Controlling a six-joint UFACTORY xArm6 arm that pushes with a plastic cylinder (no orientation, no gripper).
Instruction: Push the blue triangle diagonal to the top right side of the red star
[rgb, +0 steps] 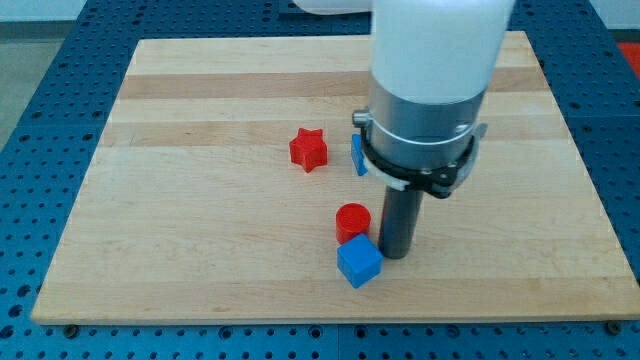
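The red star (309, 149) lies near the middle of the wooden board (200, 200). Just to its right a blue block (358, 155), the blue triangle, shows only as a narrow slice; the arm's body hides the rest. My tip (394, 254) rests on the board toward the view's bottom, well below the star and the blue triangle. It stands just right of a red cylinder (352, 221) and close to the upper right of a blue cube (359, 262).
The arm's wide white and grey body (430, 90) covers the board's upper middle right. The board's edges run all round, with a blue perforated table (40, 60) beyond them.
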